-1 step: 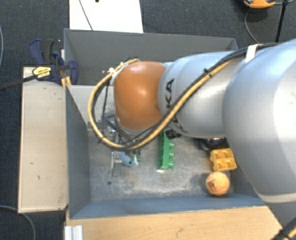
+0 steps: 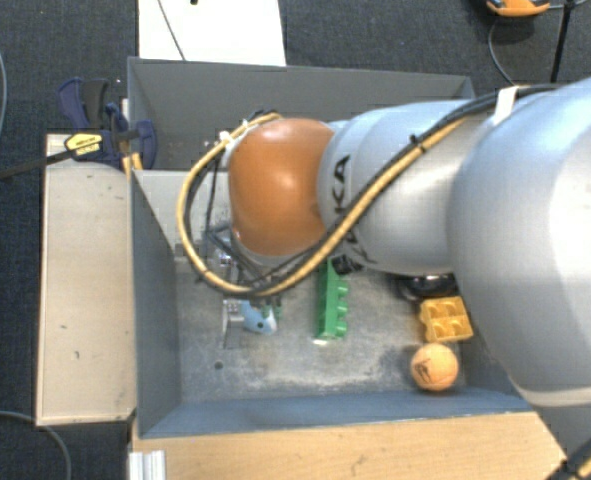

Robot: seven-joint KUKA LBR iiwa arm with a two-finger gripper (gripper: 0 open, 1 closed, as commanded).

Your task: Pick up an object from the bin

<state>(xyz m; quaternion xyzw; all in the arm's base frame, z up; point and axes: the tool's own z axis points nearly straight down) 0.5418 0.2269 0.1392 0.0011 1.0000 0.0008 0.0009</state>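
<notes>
Gripper [image 2: 237, 318] low over bin [image 2: 160, 308] floor near left wall, mostly tucked under orange wrist cover [image 2: 275, 188] — open or closed: can't tell. Nearest thing: small pale-blue piece [image 2: 263, 320] just beside gripper tip, shape unclear. Likely light, stiff, smooth plastic — may skid on metal floor; best taken low, across narrowest part. Green brick [image 2: 332, 303] close on its right, risk of bump. Yellow brick [image 2: 445, 319], orange ball [image 2: 435, 365] toward front right corner, well apart.

Open floor lay along the bin's [image 2: 157, 268] near edge and left wall; yellow brick [image 2: 445, 319] and orange ball [image 2: 434, 366] sat toward the near right corner.
</notes>
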